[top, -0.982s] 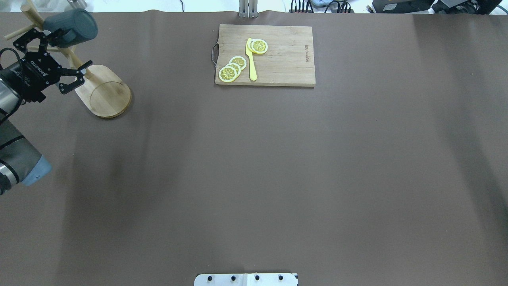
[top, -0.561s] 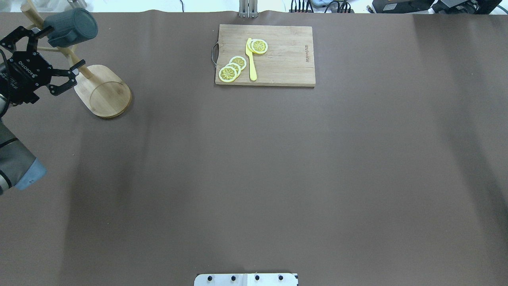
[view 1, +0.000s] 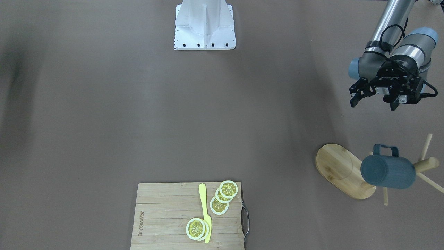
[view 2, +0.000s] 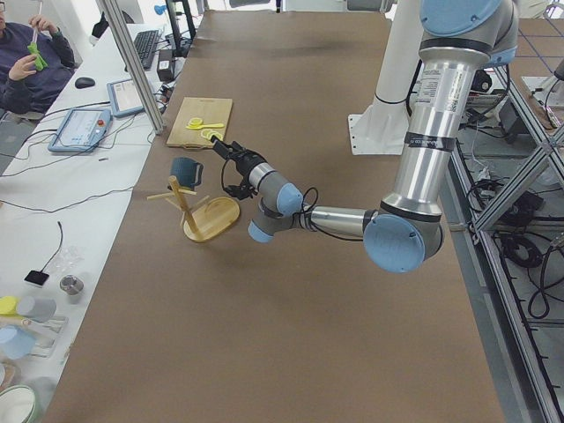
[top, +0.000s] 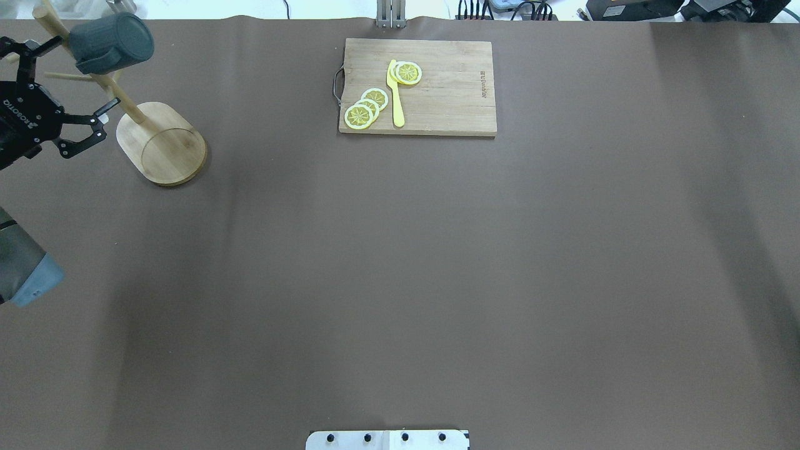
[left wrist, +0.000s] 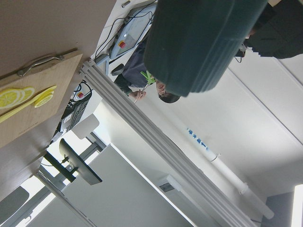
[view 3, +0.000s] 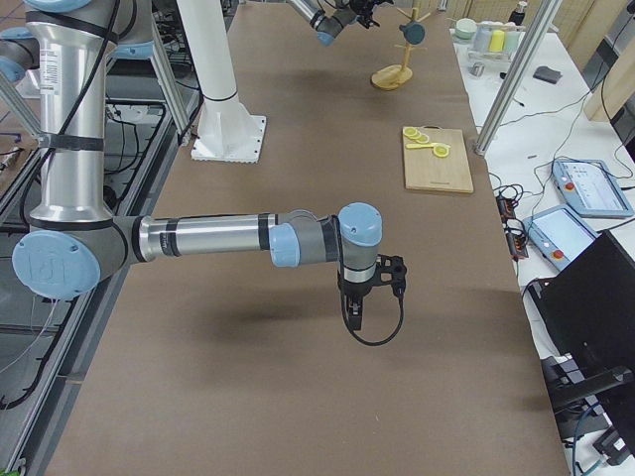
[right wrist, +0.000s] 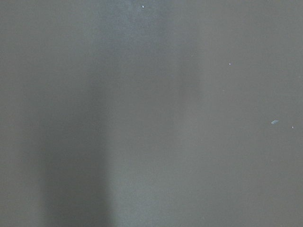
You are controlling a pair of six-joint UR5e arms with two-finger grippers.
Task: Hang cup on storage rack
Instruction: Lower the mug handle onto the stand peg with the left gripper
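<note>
The cup point(view 1: 387, 171) hangs on the storage rack point(view 1: 338, 170) in the lower right of the front view. It lies on its side up on a peg, above the oval base. The left gripper point(view 1: 374, 105) is in the upper right of that view. Its two fingers are spread wide and hold nothing, and it is well apart from the cup. The right gripper point(view 3: 357, 313) points down over the bare brown table point(view 3: 298, 397) in the middle of the right side view. It is spread open.
</note>
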